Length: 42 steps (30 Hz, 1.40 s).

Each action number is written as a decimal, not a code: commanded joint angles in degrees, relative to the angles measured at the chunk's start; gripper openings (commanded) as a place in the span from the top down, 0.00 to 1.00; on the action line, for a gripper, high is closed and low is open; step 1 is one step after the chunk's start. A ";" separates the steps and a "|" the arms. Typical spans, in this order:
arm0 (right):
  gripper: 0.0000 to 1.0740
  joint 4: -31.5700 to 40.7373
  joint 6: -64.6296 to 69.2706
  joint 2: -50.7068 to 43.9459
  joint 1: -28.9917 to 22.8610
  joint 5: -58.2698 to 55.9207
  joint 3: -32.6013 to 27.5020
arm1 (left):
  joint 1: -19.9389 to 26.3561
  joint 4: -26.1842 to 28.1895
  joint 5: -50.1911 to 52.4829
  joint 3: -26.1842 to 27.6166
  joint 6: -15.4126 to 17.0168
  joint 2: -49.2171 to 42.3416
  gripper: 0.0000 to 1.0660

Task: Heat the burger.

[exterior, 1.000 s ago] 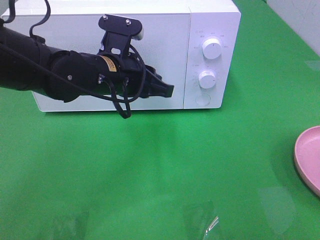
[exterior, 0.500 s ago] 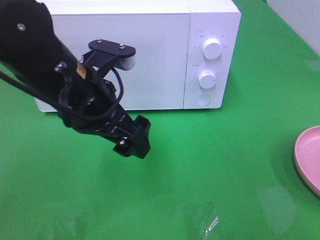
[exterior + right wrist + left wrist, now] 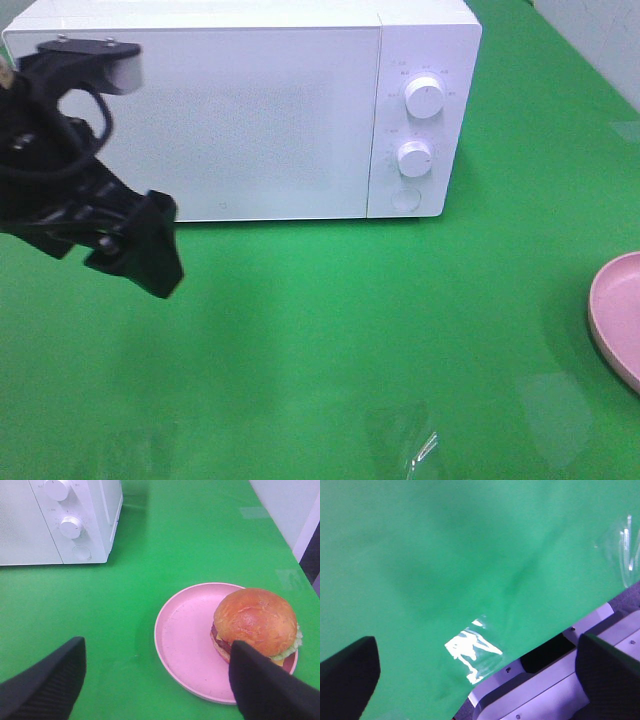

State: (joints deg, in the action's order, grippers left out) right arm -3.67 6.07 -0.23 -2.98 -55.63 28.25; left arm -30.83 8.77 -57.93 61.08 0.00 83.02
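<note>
Checking your scene:
L gripper (image 3: 475, 675): jaws wide, nothing between, over green mat (image 3: 350, 330) front-left of microwave (image 3: 240, 110).
R gripper (image 3: 155, 680): spread wide, empty, above pink plate (image 3: 185, 635).
burger (image 3: 255, 625): sits on plate, toward one edge.
door: closed.

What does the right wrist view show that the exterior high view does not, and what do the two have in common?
Only the right wrist view shows the burger, sitting toward one side of the pink plate, and the right gripper with its dark fingers spread wide and empty. Only the exterior high view shows the left gripper above the green table in front of the microwave's closed door. Both show the microwave's two dials and at least part of the plate.
</note>
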 commanded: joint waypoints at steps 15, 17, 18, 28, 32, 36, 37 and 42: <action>0.29 -0.29 0.06 -1.55 0.34 0.52 0.00 | 24.64 -1.43 -14.38 -2.12 -5.16 -13.29 0.08; 0.29 -0.29 0.06 -1.55 0.34 0.52 0.00 | 24.64 -1.83 -13.41 -3.90 -5.16 -15.93 0.08; 0.29 -0.29 0.06 -1.55 0.34 0.52 0.00 | 24.64 -1.83 -13.41 -3.90 -5.16 -15.93 0.08; 0.29 -0.29 0.06 -1.55 0.34 0.52 0.00 | 24.64 -4.87 -6.47 -23.15 -5.21 -35.52 0.08; 0.29 -0.29 0.06 -1.55 0.34 0.52 0.00 | 24.64 -5.50 -4.76 -28.42 -5.16 -41.65 0.08; 0.29 -0.23 0.06 -1.55 0.34 0.57 0.00 | 24.64 -5.39 -3.72 -31.17 -5.10 -49.68 0.08; 0.29 -0.23 0.06 -1.55 0.34 0.57 0.00 | 24.75 -5.84 -3.50 -31.34 -5.33 -53.69 0.08; 0.29 -0.23 0.06 -1.55 0.34 0.57 0.00 | 24.75 -5.96 -3.50 -31.34 -5.39 -58.27 0.08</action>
State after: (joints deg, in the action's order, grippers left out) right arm -3.67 6.07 -0.23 -2.98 -55.63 28.25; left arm -6.19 2.98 -62.28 30.14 -5.21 25.32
